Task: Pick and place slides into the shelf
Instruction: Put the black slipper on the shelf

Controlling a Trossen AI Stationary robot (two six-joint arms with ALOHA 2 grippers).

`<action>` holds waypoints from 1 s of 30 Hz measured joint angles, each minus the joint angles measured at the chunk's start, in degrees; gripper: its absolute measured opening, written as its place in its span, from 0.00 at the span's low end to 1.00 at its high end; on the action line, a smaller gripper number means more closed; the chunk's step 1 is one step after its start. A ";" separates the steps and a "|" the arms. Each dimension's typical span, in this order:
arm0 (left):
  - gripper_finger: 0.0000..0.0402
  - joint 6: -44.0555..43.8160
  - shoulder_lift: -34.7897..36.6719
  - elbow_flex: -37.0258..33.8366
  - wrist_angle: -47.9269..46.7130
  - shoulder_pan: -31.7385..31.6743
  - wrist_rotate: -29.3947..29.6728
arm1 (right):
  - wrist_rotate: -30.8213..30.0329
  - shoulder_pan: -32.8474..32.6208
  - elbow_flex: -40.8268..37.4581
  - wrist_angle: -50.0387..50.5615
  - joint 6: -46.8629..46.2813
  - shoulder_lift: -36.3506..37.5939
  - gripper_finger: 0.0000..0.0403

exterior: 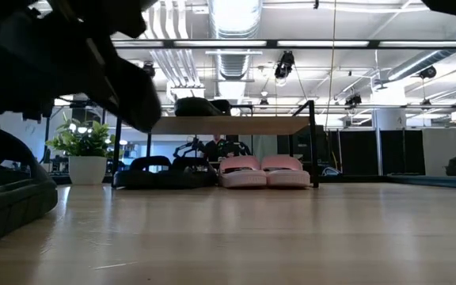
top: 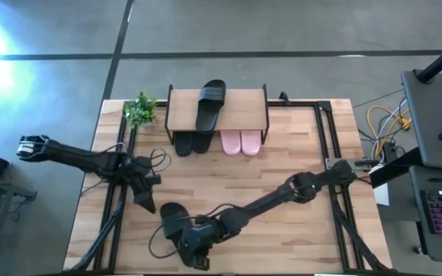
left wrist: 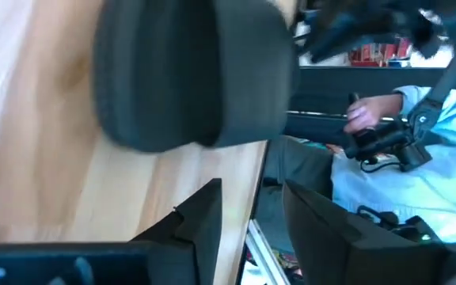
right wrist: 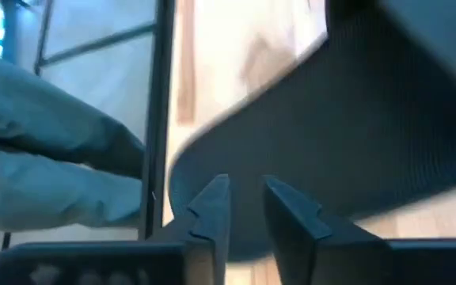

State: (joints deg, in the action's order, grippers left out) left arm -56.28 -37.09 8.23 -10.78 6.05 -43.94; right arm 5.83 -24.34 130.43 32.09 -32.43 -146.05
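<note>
One black slide (top: 173, 221) lies sole-down on the table near its near-left part; it also fills the low view's left edge (exterior: 6, 202). My right gripper (top: 196, 251) reaches over it from the right, its fingers (right wrist: 244, 207) a narrow gap apart over the ribbed footbed (right wrist: 347, 134). My left gripper (top: 146, 201) is open (left wrist: 252, 218), just left of the slide (left wrist: 188, 75), touching nothing. The shelf (top: 176, 115) at the far edge carries one black slide (top: 211, 103) on top. A black pair (top: 190, 142) and the pink pair (top: 241, 142) stand below it. My right gripper points its fingertips at the black slide's footbed near its rim (right wrist: 212, 158), slanting down from above. Both fingers show in front of the slide, and I cannot tell whether they touch it. The slide rests on the table.
A small potted plant (top: 140, 110) stands left of the shelf. Black frame rails (top: 324, 146) run along the table's left and right sides. A person in a light blue top (left wrist: 442, 142) sits beyond the near edge. Bare wood lies between the shelf and the arms.
</note>
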 joint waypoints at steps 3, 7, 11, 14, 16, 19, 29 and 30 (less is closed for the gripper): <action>0.28 -0.85 -2.25 -0.79 -0.55 0.57 0.02 | 0.37 0.86 0.02 -1.27 1.86 -0.10 0.11; 0.28 -3.11 -4.83 -1.40 -0.57 1.78 -0.19 | 0.09 2.62 0.02 -1.46 5.85 -0.25 0.03; 0.28 -3.03 -7.48 -1.50 -0.01 2.34 -0.20 | -3.91 4.98 -0.69 -1.81 8.70 -0.25 0.02; 0.28 -1.44 -10.01 -1.50 0.10 2.34 1.14 | -7.89 7.03 -1.72 -1.80 8.73 -0.25 0.02; 0.28 -0.08 -12.16 -1.54 0.32 2.31 2.67 | -11.60 8.30 -2.42 -1.65 7.13 -0.25 0.02; 0.28 0.24 -16.09 -1.64 3.15 2.30 2.98 | -19.04 9.43 -3.02 -0.56 3.76 -0.25 0.02; 0.28 4.75 -25.40 1.68 10.69 1.66 16.12 | -22.87 8.99 -1.25 3.38 -1.27 0.15 0.02; 0.28 5.99 -25.90 1.70 11.94 1.57 17.02 | -22.02 8.68 -0.86 4.77 -1.28 0.28 0.02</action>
State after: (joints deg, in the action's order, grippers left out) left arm -50.28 -62.99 9.92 1.16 7.61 -26.93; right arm -16.18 -15.66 129.57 36.87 -33.71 -145.77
